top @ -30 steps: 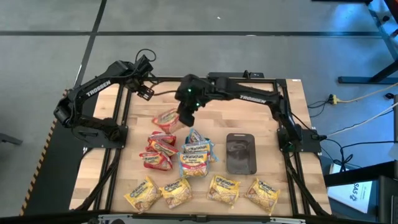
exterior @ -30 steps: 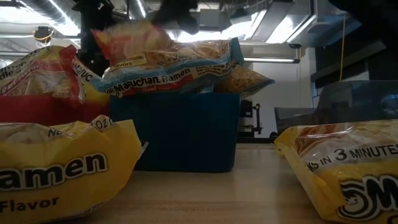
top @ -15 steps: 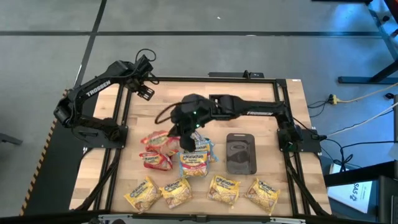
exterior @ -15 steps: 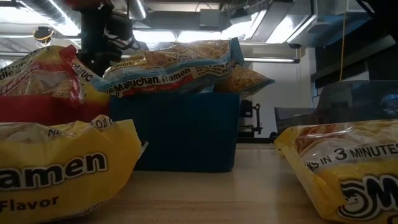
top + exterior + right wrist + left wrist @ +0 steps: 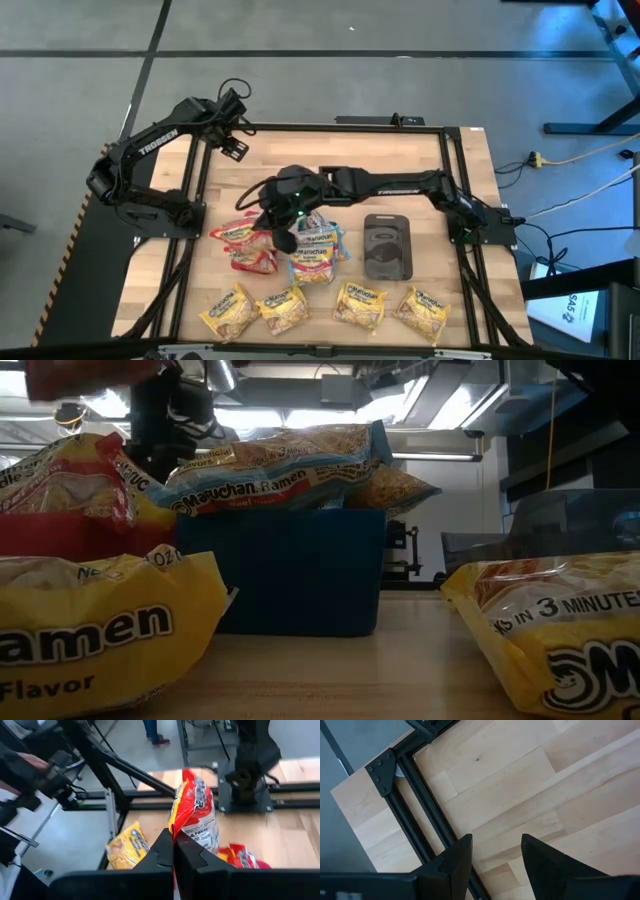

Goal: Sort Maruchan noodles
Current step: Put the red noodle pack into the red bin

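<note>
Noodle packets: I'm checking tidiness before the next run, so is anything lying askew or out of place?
Yes. The blue-edged packets sit heaped and crooked, overhanging their blue tray. One red packet dangles from the right hand, off the table. The yellow packets lie in a fairly even row.

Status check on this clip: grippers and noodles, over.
Right gripper shut on crinkly red Maruchan packet, above red pile. Left gripper open, idle at far-left corner. Nothing blocking.

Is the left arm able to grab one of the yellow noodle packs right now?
Probably not without a long reach. The left pincer waits open at the table's far left corner, and the yellow packs lie along the near edge. The red packets and the right arm's pincer lie partly between.
</note>
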Controlling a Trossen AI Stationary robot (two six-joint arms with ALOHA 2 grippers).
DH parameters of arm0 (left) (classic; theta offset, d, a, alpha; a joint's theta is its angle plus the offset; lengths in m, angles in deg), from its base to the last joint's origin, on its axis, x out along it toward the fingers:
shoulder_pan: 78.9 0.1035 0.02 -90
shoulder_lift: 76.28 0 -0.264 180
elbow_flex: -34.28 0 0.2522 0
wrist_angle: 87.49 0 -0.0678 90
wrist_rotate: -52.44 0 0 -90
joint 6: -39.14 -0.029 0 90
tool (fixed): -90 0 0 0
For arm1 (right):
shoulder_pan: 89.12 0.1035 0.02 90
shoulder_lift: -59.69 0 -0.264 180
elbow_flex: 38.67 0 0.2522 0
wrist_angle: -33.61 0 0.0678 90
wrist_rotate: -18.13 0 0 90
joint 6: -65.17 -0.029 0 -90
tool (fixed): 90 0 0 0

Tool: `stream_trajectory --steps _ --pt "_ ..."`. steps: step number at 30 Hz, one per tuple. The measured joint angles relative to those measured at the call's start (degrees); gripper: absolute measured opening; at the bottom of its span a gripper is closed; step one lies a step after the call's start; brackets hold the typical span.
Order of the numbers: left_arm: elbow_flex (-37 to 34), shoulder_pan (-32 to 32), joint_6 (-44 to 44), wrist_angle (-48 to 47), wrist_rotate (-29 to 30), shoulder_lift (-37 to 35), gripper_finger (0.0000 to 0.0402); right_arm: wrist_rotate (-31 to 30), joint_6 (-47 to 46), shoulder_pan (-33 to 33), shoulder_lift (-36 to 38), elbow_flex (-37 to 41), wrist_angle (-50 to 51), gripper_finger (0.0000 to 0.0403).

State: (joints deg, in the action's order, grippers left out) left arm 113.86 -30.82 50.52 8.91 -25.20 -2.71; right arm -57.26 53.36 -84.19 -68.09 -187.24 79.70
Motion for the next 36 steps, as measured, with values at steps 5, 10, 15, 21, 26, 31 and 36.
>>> stream_trajectory --steps 5,10,15,21,26,31,36 --pt "0.0 -0.02 0.0 0.02 -0.01 0.01 0.0165 0.42 -0.28 -0.95 -2.57 0.01 -1.27 0.0" --pt "-0.02 -0.13 0.0 0.04 0.02 0.01 0.0165 0.13 -0.22 -1.59 -5.98 -0.01 -2.73 0.0" --pt "-0.02 -0.11 0.0 0.02 0.04 0.01 0.0165 0.37 -1.5 -1.61 -8.31 -0.01 -0.55 0.0" --pt "-0.02 -0.13 0.0 0.04 0.17 0.01 0.0165 0.08 -1.57 0.18 -9.31 -0.01 3.84 0.0" --pt "-0.02 -0.13 0.0 0.04 0.17 0.01 0.0165 -0.12 -1.78 1.22 -10.57 -0.04 6.3 0.0" --pt "-0.02 -0.13 0.04 0.04 0.11 0.01 0.0165 -1.6 -3.0 1.43 -11.51 -0.04 8.64 0.0" --pt "-0.02 -0.13 0.07 0.02 0.04 0.01 0.0165 -1.33 -4.03 0.89 -12.24 -0.04 9.84 0.0"
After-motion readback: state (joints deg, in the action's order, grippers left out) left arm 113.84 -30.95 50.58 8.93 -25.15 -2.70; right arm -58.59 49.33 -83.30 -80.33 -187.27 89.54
